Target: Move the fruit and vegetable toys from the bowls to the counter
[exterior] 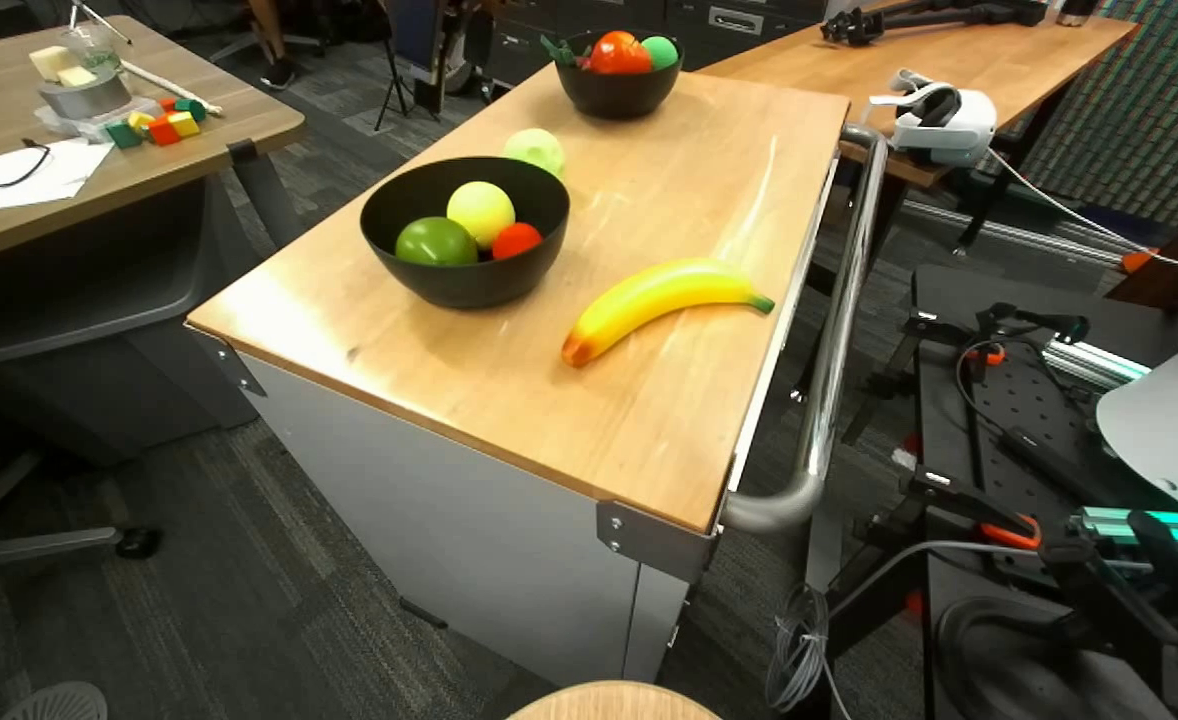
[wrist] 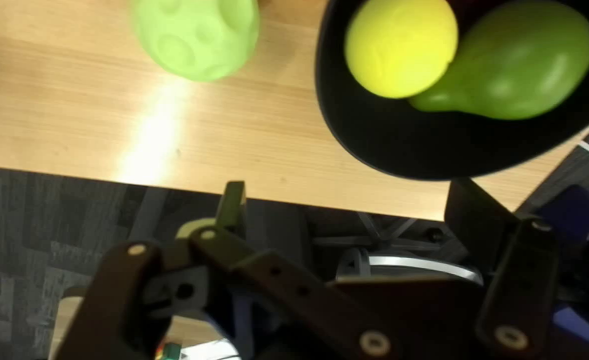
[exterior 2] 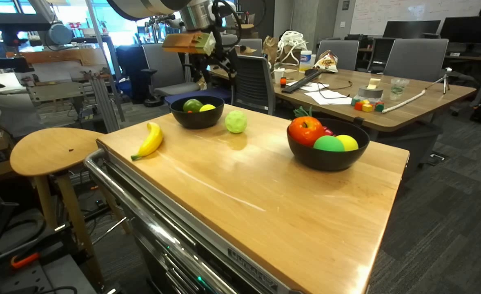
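With my gripper (wrist: 347, 194) spread and empty near the bowl (wrist: 434, 150) holding the pear (wrist: 517, 65), and the banana (exterior: 654, 300) and light-green ball (wrist: 197, 37) outside it on the tabletop (exterior: 599, 430), unloading appears under way; next, I should align over the yellow ball (wrist: 402, 47) inside.

Your rectangular light-brown wooden tabletop (exterior 2: 232, 175) carries two round black bowls (exterior 2: 326, 160), well apart. On it you also have a curved yellow banana (exterior 2: 152, 141) and a pale-green dimpled ball (exterior 2: 236, 121) just beside the bowl nearer the banana.

All views look down on the counter (exterior 2: 261, 183), the wrist's closest.
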Controlling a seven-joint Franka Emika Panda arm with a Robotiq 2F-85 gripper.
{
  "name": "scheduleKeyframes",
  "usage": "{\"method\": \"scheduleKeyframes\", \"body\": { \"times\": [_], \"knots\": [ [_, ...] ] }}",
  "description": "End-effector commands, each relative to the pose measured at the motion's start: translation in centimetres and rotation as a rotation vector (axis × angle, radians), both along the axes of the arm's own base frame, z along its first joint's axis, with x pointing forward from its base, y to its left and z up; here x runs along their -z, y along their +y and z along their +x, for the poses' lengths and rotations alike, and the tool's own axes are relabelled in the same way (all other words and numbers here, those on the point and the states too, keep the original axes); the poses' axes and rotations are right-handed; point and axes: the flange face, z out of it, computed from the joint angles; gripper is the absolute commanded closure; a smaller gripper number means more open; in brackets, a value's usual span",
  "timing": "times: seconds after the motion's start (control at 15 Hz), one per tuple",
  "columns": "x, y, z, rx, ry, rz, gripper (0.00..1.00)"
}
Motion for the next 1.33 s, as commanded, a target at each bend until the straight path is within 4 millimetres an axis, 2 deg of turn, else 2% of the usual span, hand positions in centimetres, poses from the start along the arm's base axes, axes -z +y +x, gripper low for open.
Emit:
{"method": "scheduleKeyframes", "body": {
  "times": [0.0, 0.07, 0.13, 0.2, 0.27, 0.53, 0.6, 0.73, 0.93, 1.13, 1.27],
  "knots": [
    [-2.2, 2.8, -1.1, -0.028, -0.062, 0.039, 0.00],
    [-1.9, 3.6, -1.1, -0.040, -0.053, 0.040, 0.00],
    [-1.3, 4.1, -1.0, -0.054, -0.037, 0.036, 0.09],
    [-0.7, 4.4, -0.9, -0.061, -0.023, 0.027, 0.24],
    [0.0, 4.4, -0.9, -0.061, -0.006, 0.016, 0.34],
    [2.6, 4.0, -0.9, -0.054, 0.050, 0.001, 0.65],
    [3.3, 3.9, -1.0, -0.056, 0.062, -0.003, 0.65],
    [4.3, 3.9, -1.1, -0.057, 0.081, -0.014, 0.38],
    [5.6, 3.8, -1.3, -0.065, 0.106, -0.035, 0.25],
    [6.3, 3.7, -1.5, -0.079, 0.122, -0.058, 0.19],
    [6.6, 3.8, -1.8, -0.092, 0.126, -0.072, 0.24]
  ]
}}
